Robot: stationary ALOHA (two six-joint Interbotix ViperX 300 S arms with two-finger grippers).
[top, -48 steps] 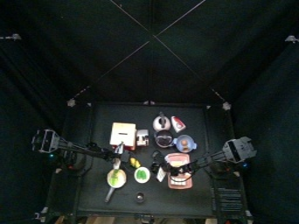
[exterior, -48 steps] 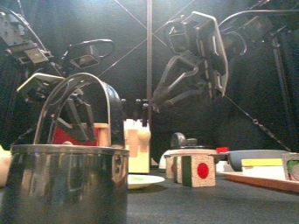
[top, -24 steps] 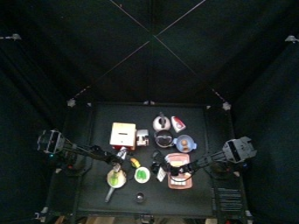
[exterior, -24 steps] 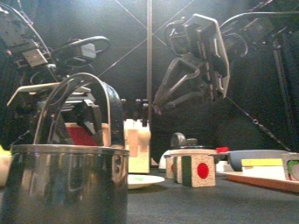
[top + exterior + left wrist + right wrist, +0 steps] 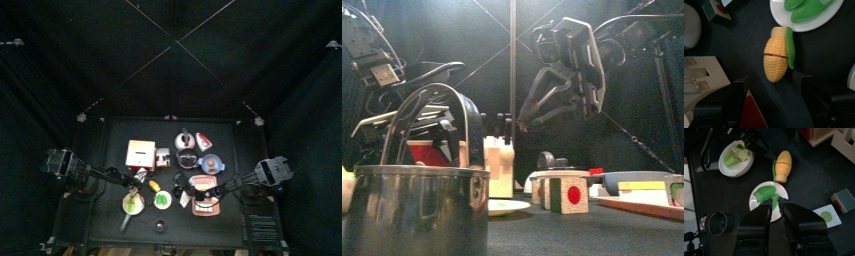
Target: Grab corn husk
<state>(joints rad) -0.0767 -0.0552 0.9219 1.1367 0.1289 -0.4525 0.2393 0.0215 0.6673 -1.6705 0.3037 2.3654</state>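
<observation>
The corn cob [image 5: 775,56] lies on the black table, with its green husk strip [image 5: 789,47] along one side. In the left wrist view my left gripper [image 5: 774,89] is open, low over the table, with one jaw on each side of the cob's narrow end, not touching it. The top view shows the corn [image 5: 155,186] just right of the left gripper [image 5: 143,181]. The right wrist view shows the corn [image 5: 783,166] and husk [image 5: 774,165] ahead of my right gripper [image 5: 777,212], which is part open and hovers over a white plate with a green leaf [image 5: 767,194].
A white plate with green pieces [image 5: 808,14] sits close beyond the corn. A pan with greens [image 5: 736,155], a grey box [image 5: 844,199] and a card with a green dot [image 5: 826,214] lie nearby. A metal pot [image 5: 425,210] stands at the table's front left.
My left arm has come down and forward toward the corn. The right arm has hardly moved.
</observation>
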